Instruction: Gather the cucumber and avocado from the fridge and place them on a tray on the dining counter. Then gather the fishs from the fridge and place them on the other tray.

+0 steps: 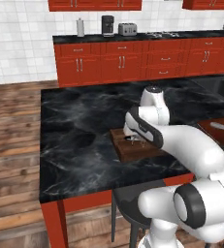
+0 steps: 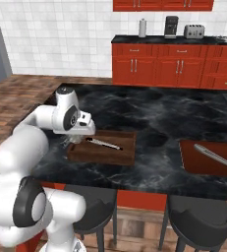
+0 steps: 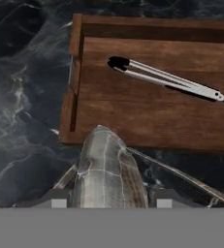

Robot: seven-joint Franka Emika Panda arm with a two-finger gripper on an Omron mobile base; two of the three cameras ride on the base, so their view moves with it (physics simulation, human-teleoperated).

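Fish [image 3: 107, 169] sits gripped in the claw [image 3: 108, 201] above the tray [image 3: 152, 121].

Tongs [image 3: 169, 79] upper right; toaster [image 1: 127, 29], coffee machine [image 1: 107, 25], canister [image 1: 80, 27] top centre; stools [image 2: 198, 227] bottom.

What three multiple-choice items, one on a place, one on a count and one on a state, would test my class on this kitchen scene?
1. Where do the tongs lie?
A. inside the wooden tray
B. on the floor
C. on the far counter

2. How many trays stand on the dark dining counter?
A. one
B. two
C. four

3. What is the claw doing?
A. hanging open
B. pushing a drawer
C. gripping a fish

Key: 1 A, the tongs rest on the tray's floor in the hand view. 2 B, the right base view shows the near tray and a second tray. 3 C, the fish sits between the fingertips, at the tray's near edge.
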